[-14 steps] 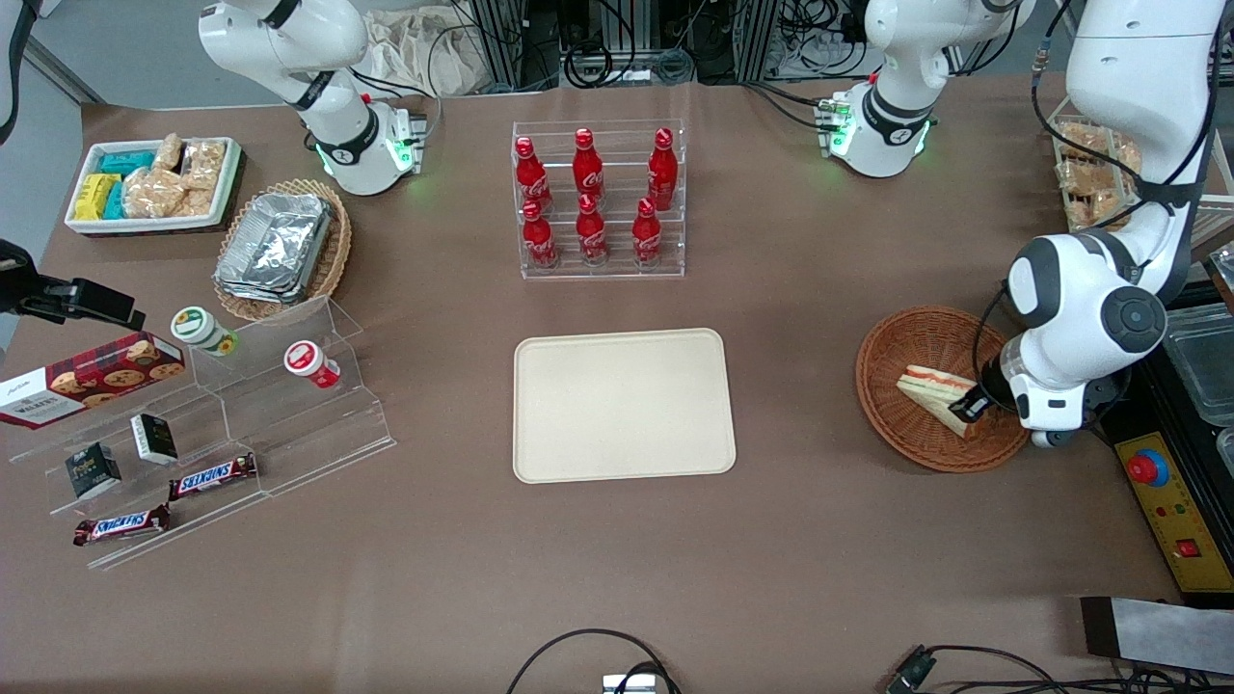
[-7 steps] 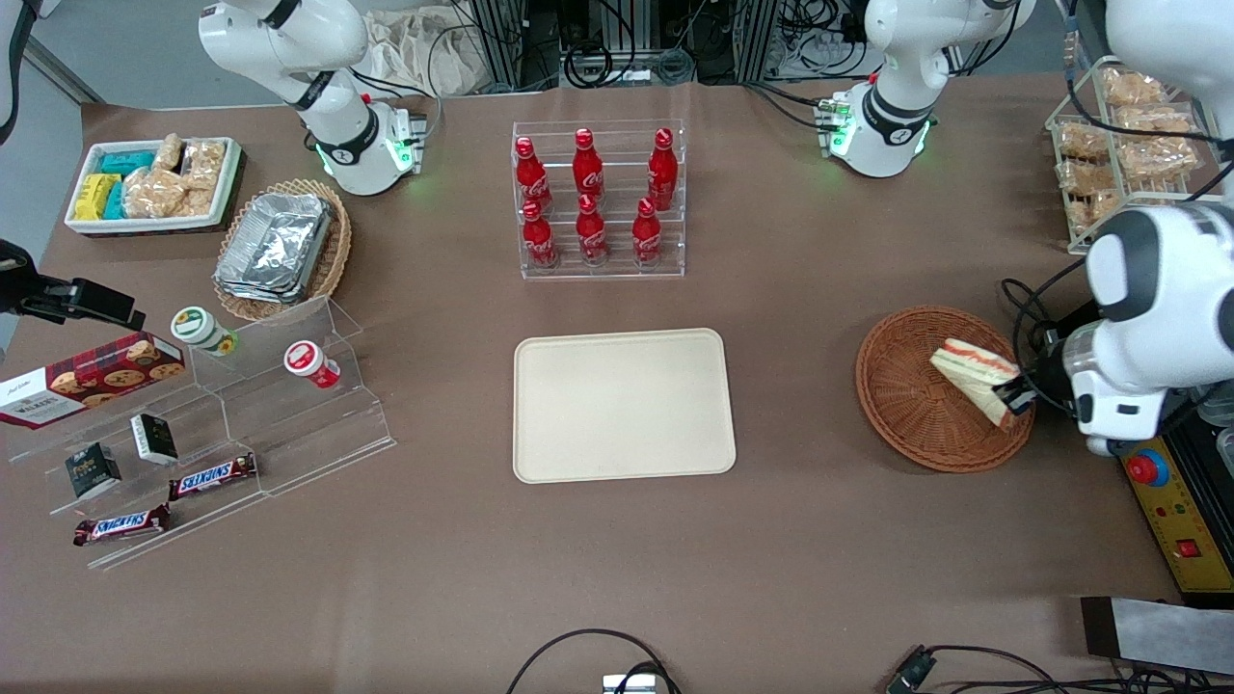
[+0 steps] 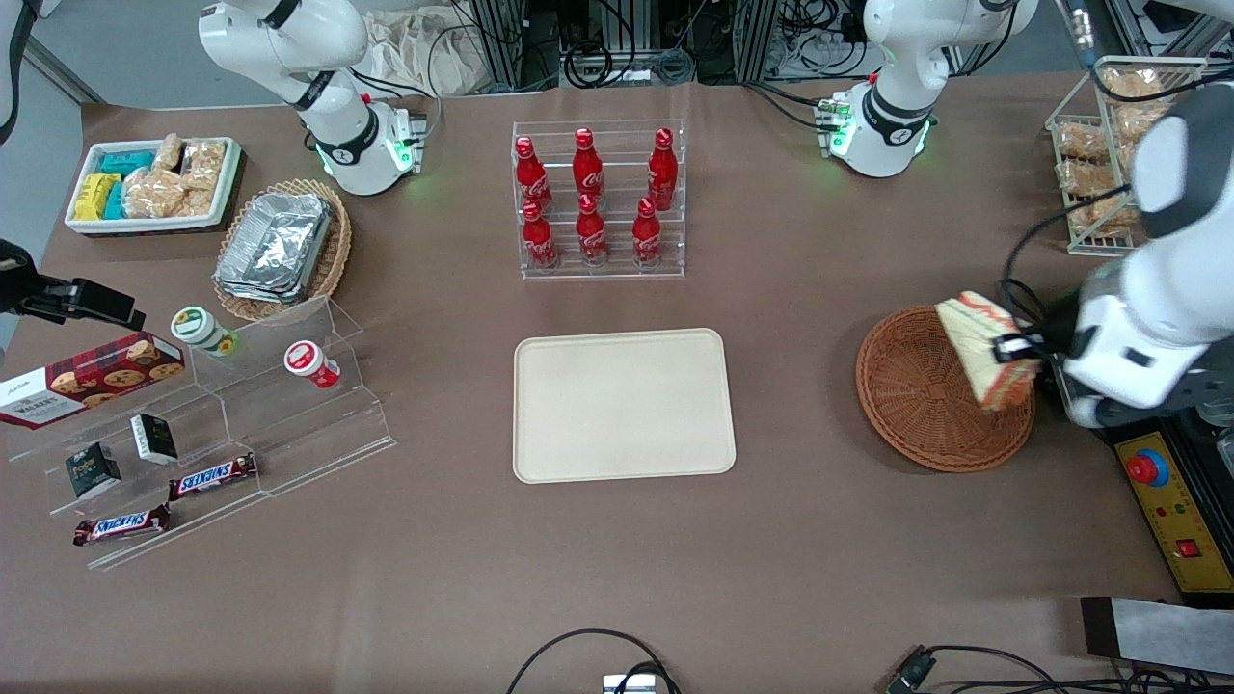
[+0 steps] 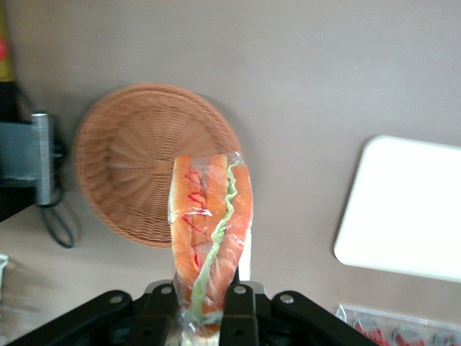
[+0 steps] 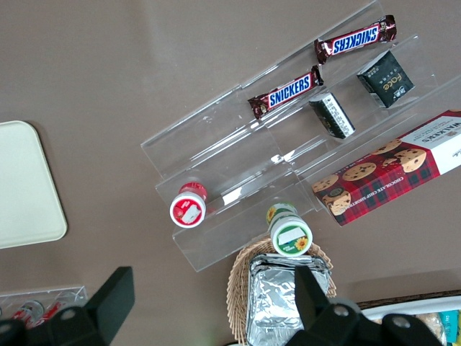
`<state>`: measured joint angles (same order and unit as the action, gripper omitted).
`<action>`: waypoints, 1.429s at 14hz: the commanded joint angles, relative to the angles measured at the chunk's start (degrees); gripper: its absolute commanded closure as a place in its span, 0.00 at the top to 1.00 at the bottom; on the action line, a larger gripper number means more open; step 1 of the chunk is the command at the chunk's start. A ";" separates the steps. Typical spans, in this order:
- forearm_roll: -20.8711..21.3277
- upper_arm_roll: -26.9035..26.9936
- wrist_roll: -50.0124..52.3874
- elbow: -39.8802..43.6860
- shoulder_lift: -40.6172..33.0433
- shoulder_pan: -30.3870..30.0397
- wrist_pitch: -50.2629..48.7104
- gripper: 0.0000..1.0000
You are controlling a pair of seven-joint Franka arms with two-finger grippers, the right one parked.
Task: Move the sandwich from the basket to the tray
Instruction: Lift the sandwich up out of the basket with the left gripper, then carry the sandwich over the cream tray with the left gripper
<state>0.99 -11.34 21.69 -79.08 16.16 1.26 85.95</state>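
Note:
My left gripper is shut on the sandwich, a plastic-wrapped wedge with orange and green filling, and holds it lifted above the edge of the round reddish-brown basket. In the left wrist view the sandwich stands clamped between the black fingers, with the empty basket below it. The cream tray lies flat mid-table, toward the parked arm from the basket; one end of the tray shows in the wrist view.
An acrylic rack of red cola bottles stands farther from the front camera than the tray. A wire rack of snack packets and a yellow control box sit at the working arm's end. Acrylic steps with snacks lie toward the parked arm's end.
My gripper has risen with the sandwich, lifting it out of the basket and tilting it more upright; the arm swung upward and away from the front camera.

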 commanded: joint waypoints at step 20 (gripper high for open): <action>0.76 0.62 11.62 -2.38 28.75 24.75 34.27 0.00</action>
<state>1.09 -11.45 32.36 -79.63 45.39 25.41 117.65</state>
